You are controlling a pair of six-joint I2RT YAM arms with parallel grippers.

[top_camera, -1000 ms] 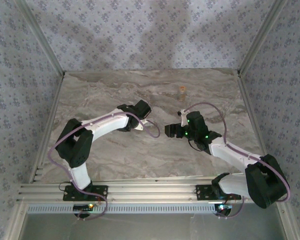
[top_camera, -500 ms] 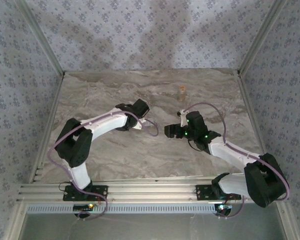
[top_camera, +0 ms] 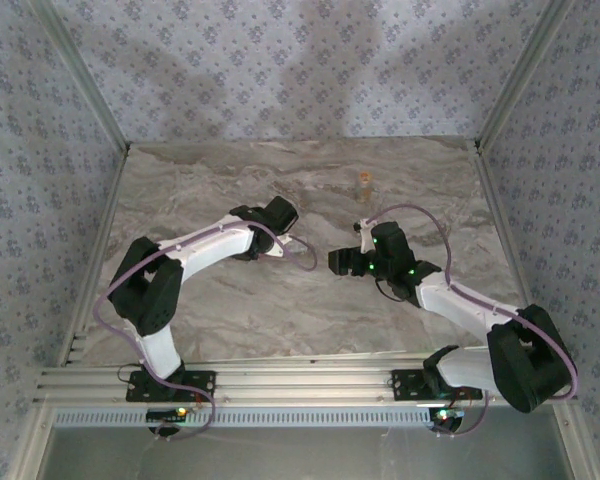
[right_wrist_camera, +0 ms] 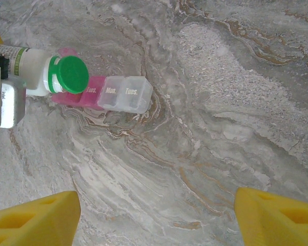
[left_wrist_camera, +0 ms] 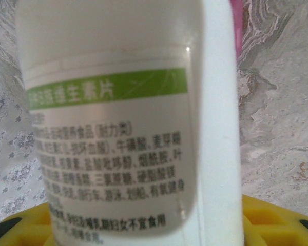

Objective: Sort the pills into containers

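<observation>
Two white-and-black robot arms reaching inward over a grey-brown marbled worktop (top_camera: 200,190), seen from above, with floral-patterned panels (top_camera: 300,70) on three sides. Left arm (top_camera: 205,245) bent toward the middle, right arm (top_camera: 460,305) angled in from the other side, wrists near each other but apart. Left fingers (left_wrist_camera: 277,220), yellow, closed on a white bottle (left_wrist_camera: 123,128), gripping its body from both sides. Up close, a green band across the bottle's label, rows of small printed characters beneath. From the right wrist, the bottle lying sideways, green cap (right_wrist_camera: 68,74) at its free end, body running off toward the left edge of that view. Directly beneath the cap end, a strip pill case (right_wrist_camera: 110,95) flat on the worktop: pink compartments nearest the bottle, then two clear ones marked "Mon." and "Tues.". Contact between bottle and case impossible to judge. From the left wrist, a sliver of pink just behind the bottle. Right fingers (right_wrist_camera: 36,220), yellow, spread wide with bare marble between them, gripping nothing, hanging near the case. Far back on the worktop, a tiny amber-tinted vial (top_camera: 362,180), standing, well apart from both arms and from the other two containers.
</observation>
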